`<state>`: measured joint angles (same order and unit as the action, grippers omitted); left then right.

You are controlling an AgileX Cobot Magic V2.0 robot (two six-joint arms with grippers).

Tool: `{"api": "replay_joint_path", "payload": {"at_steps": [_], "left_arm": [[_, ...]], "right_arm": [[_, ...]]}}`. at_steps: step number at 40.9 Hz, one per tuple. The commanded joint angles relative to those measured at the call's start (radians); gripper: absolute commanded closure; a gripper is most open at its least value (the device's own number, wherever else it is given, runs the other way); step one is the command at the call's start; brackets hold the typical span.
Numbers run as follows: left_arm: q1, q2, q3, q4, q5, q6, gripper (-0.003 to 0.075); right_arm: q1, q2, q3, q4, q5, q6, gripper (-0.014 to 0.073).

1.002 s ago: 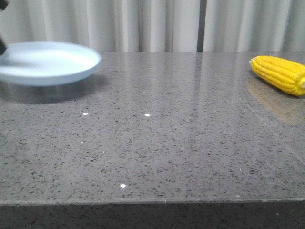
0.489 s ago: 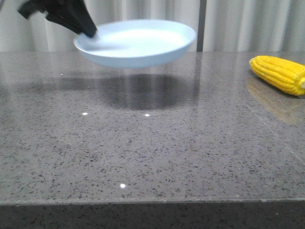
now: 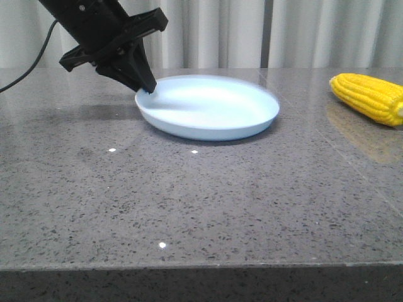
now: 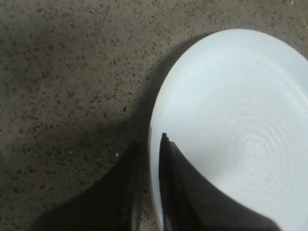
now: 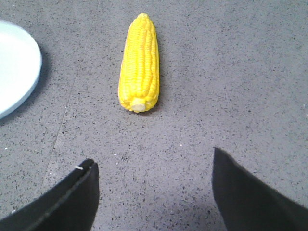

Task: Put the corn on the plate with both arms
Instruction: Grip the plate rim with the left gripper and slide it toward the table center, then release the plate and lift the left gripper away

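The pale blue-white plate (image 3: 211, 108) sits low on the grey table near its middle. My left gripper (image 3: 146, 90) is opening to let go of the plate's left rim; in the left wrist view one finger is inside the plate (image 4: 231, 120) and one outside, gripper (image 4: 153, 144). The yellow corn (image 3: 370, 97) lies on the table at the far right, apart from the plate. In the right wrist view the corn (image 5: 139, 62) lies ahead of my open, empty right gripper (image 5: 154, 163), its pale cut end toward the fingers. The plate's edge (image 5: 17, 72) shows beside it.
Grey speckled stone table (image 3: 208, 195) with its front edge near the bottom of the front view. White curtains (image 3: 252, 31) hang behind the table. A black cable (image 3: 25, 63) trails from the left arm.
My left gripper has carried the plate from the far left to the middle of the table, lifting it and then lowering it to the surface. The corn has not moved.
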<state>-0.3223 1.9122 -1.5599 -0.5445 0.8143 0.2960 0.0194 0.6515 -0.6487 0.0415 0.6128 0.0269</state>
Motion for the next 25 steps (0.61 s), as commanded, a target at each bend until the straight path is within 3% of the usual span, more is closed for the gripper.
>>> {"api": "replay_joint_path", "payload": {"at_steps": [1, 6, 16, 25], "left_arm": [[-0.008, -0.051, -0.034, -0.019, -0.015, -0.011, 0.0493], [-0.008, -0.068, -0.034, -0.003, -0.017, -0.011, 0.0412], [-0.032, -0.236, -0.031, 0.162, 0.022, -0.011, 0.0416], [-0.154, -0.500, 0.082, 0.353, 0.004, -0.012, 0.0416]], "right_arm": [[0.002, 0.005, -0.033, -0.004, -0.066, -0.004, 0.0073], [0.002, 0.005, -0.033, -0.004, -0.066, -0.004, 0.0073], [0.002, 0.005, -0.033, -0.004, -0.066, -0.004, 0.0073], [0.002, 0.005, -0.033, -0.004, -0.066, -0.004, 0.0073]]}}
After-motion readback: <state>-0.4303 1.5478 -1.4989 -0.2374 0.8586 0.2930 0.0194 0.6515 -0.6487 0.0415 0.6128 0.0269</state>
